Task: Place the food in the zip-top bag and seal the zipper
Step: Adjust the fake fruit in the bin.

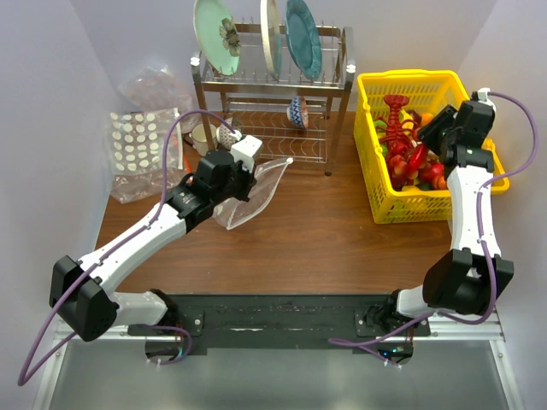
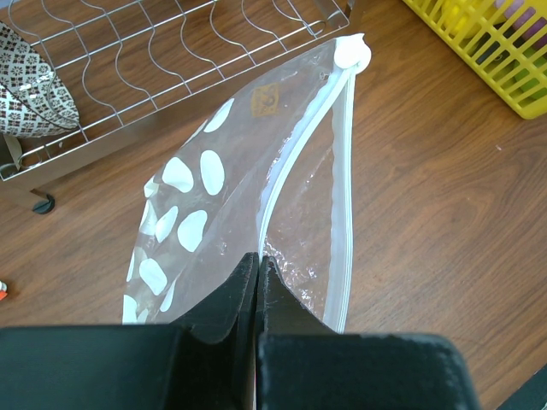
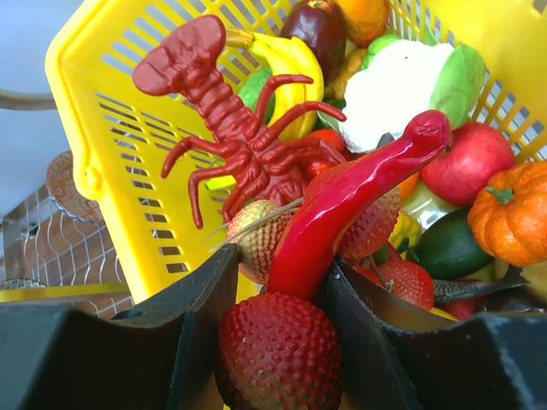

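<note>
My left gripper (image 1: pixel 247 177) is shut on the mouth edge of the zip-top bag (image 1: pixel 259 190) and holds it above the table left of centre. In the left wrist view the fingers (image 2: pixel 258 256) pinch one lip of the bag (image 2: pixel 299 179). Its white zipper (image 2: pixel 346 171) stands apart, so the mouth is open. White oval patches show on its left face. My right gripper (image 1: pixel 430 137) is in the yellow basket (image 1: pixel 376 175) of food. Its fingers (image 3: pixel 286 260) hold a red bumpy fruit (image 3: pixel 273 350), with a red chilli (image 3: pixel 350 196) lying against it.
The basket (image 3: pixel 111 171) also holds a red lobster (image 3: pixel 231 120), a cauliflower (image 3: pixel 397 81), a small pumpkin (image 3: pixel 513 213) and several other fruits. A metal dish rack (image 1: pixel 273 94) with plates stands at the back. A dotted clear pack (image 1: pixel 141 141) and a wrinkly sack (image 1: pixel 158 85) lie back left.
</note>
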Available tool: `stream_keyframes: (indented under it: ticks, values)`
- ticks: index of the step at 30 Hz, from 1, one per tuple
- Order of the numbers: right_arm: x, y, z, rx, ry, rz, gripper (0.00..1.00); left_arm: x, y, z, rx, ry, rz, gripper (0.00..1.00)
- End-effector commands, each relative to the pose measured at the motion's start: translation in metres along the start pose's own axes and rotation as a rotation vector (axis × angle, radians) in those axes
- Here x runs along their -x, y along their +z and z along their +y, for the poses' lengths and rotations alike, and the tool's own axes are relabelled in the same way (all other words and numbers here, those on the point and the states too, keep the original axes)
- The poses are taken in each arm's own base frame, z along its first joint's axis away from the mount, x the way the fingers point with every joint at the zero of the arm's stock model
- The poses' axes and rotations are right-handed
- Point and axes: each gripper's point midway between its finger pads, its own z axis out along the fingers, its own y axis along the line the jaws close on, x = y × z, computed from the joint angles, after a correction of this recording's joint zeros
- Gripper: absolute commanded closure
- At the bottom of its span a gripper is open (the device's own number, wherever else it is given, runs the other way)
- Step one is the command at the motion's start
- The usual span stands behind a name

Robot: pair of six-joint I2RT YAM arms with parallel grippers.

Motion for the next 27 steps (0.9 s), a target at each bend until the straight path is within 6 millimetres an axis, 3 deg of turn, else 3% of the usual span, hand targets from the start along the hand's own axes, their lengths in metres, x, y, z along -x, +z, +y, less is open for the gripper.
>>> stream_keyframes:
  ticks: [1, 3, 4, 7, 8, 9, 15, 16, 17, 18, 20, 27]
  values:
    - [0.022, -0.016, 0.013, 0.048, 0.003, -0.084, 0.67, 0.006, 0.001, 0.001, 0.006, 0.023, -0.028, 1.0]
    - [0.024, -0.017, 0.014, 0.05, 0.005, -0.09, 0.46, 0.007, 0.001, 0.001, 0.004, 0.022, -0.029, 1.0]
    - [0.025, -0.018, 0.014, 0.051, 0.003, -0.095, 0.41, 0.006, 0.001, 0.001, 0.004, 0.022, -0.028, 1.0]
    - [0.025, -0.02, 0.014, 0.049, 0.006, -0.098, 0.37, 0.007, 0.001, 0.0, 0.003, 0.022, -0.029, 1.0]
    - [0.025, -0.019, 0.015, 0.053, 0.005, -0.096, 0.47, 0.007, 0.001, 0.001, 0.004, 0.022, -0.031, 1.0]
    - [0.024, -0.02, 0.015, 0.055, 0.006, -0.096, 0.99, 0.007, 0.001, 0.001, 0.006, 0.022, -0.03, 1.0]
    - [0.024, -0.02, 0.015, 0.057, 0.01, -0.099, 1.0, 0.007, 0.001, 0.001, 0.006, 0.024, -0.028, 1.0]
    - [0.024, -0.02, 0.014, 0.051, 0.0, -0.099, 0.96, 0.007, 0.0, 0.001, 0.005, 0.024, -0.028, 1.0]
    - [0.026, -0.02, 0.013, 0.041, -0.006, -0.098, 0.81, 0.007, 0.0, 0.001, 0.006, 0.024, -0.03, 1.0]
    - [0.026, -0.019, 0.011, 0.033, -0.008, -0.096, 0.54, 0.007, 0.0, 0.001, 0.005, 0.024, -0.028, 1.0]
    - [0.029, -0.021, 0.003, -0.02, -0.023, -0.099, 0.36, 0.007, 0.001, 0.001, 0.003, 0.024, -0.026, 1.0]
    - [0.008, 0.005, -0.032, -0.156, -0.081, -0.063, 0.37, 0.007, 0.001, -0.001, -0.006, 0.023, -0.027, 1.0]
